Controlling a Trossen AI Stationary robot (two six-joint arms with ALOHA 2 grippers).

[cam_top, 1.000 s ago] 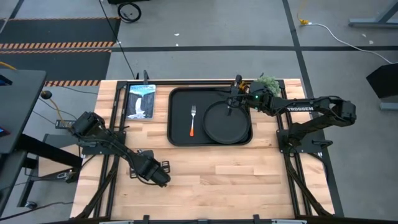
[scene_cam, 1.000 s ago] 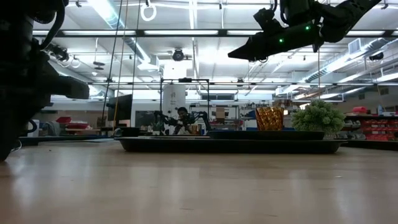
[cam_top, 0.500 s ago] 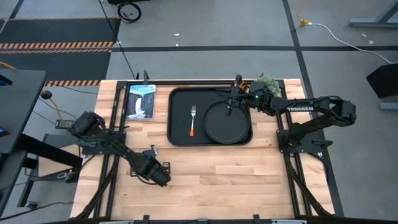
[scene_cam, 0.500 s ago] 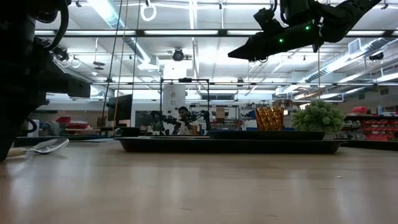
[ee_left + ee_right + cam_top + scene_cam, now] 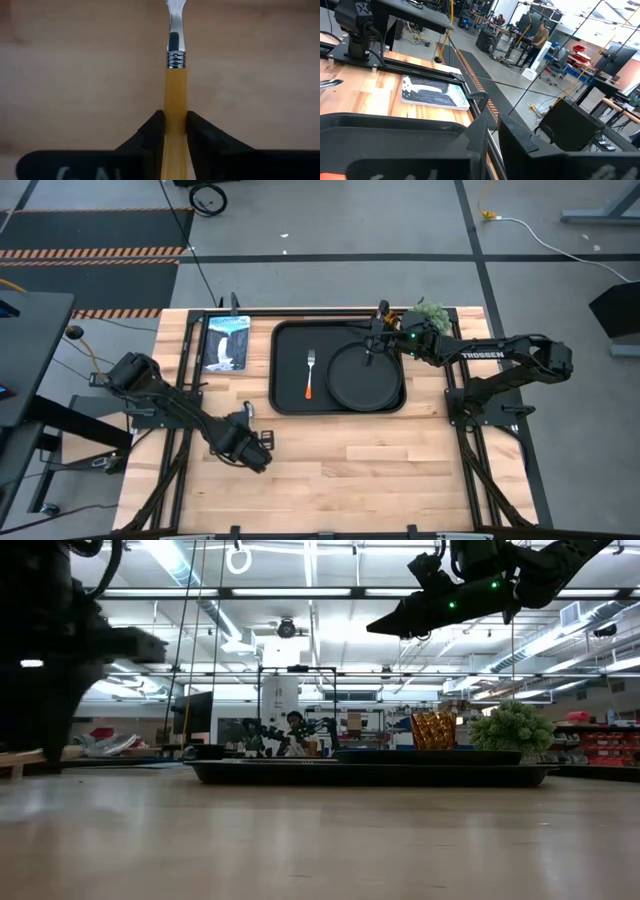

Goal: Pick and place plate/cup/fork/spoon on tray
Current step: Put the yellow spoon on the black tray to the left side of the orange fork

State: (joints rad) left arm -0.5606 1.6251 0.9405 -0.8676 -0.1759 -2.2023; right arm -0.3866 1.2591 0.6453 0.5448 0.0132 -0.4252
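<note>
From above, we see the tray near the far edge of the counter, with the fork lying on its left half and the plate on its right half. Our left gripper is over the bare wood toward the near left, well apart from the tray. Our right gripper waits above the tray's far rim, near the plate's far edge, with the green plant close by its arm. A booklet lies left of the tray.

At counter height, the cup stands beyond the tray beside the plant; we cannot tell from here whether it sits on the tray or behind it. The right arm hangs high above them.

In the left wrist view, our left gripper is clenched on the spoon, its fingers pressing both sides of the yellow-orange handle, with the metal neck pointing away over the wood.

In the right wrist view, the right gripper has its fingers nearly together with nothing between them.

We judge the spoon step is in hand: it is grasped but not yet delivered. The next move calls for carrying it across to the tray and setting it down in free space near the fork, clear of the plate.
</note>
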